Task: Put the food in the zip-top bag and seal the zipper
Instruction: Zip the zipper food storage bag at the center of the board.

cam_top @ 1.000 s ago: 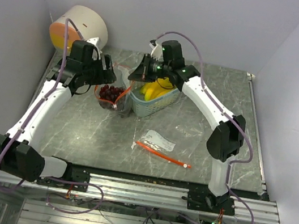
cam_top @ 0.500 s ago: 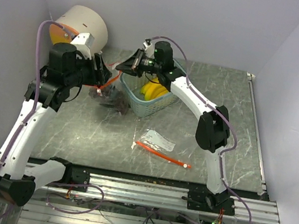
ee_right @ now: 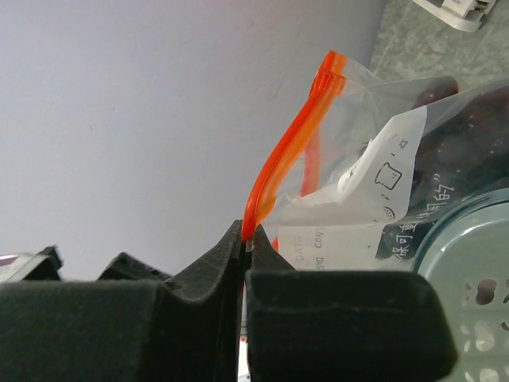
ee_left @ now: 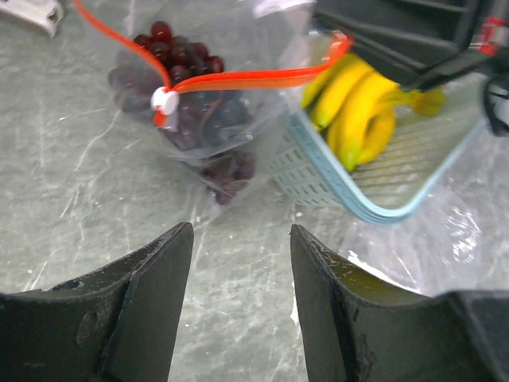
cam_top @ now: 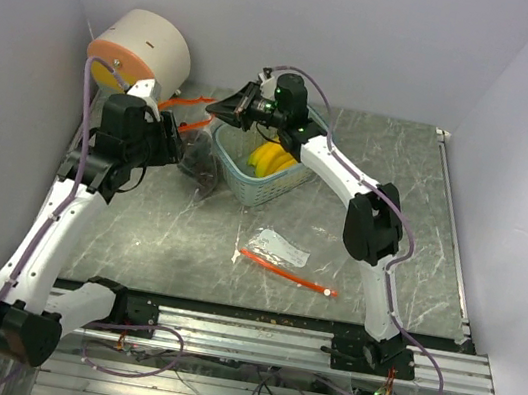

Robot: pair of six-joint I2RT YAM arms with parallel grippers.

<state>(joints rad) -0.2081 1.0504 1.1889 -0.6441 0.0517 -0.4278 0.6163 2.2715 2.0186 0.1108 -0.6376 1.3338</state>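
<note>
A clear zip-top bag with an orange zipper holds dark red-purple grapes; a white slider sits on the zipper. My right gripper is shut on the orange zipper strip and holds the bag's top up; it also shows in the left wrist view. My left gripper is open and empty, above the table and a little short of the bag; in the top view it is left of the bag. Yellow bananas lie in the teal mesh basket, right of the bag.
A second zip-top bag with its orange zipper lies flat in the table's middle. A round beige and orange drum stands at the back left. A small white object lies beyond the bag.
My left gripper has come off the bag's mouth, drawn back to the left and partly closed. My right gripper has lifted the zipper up and leftward, and the bag now stands open over the grapes.
</note>
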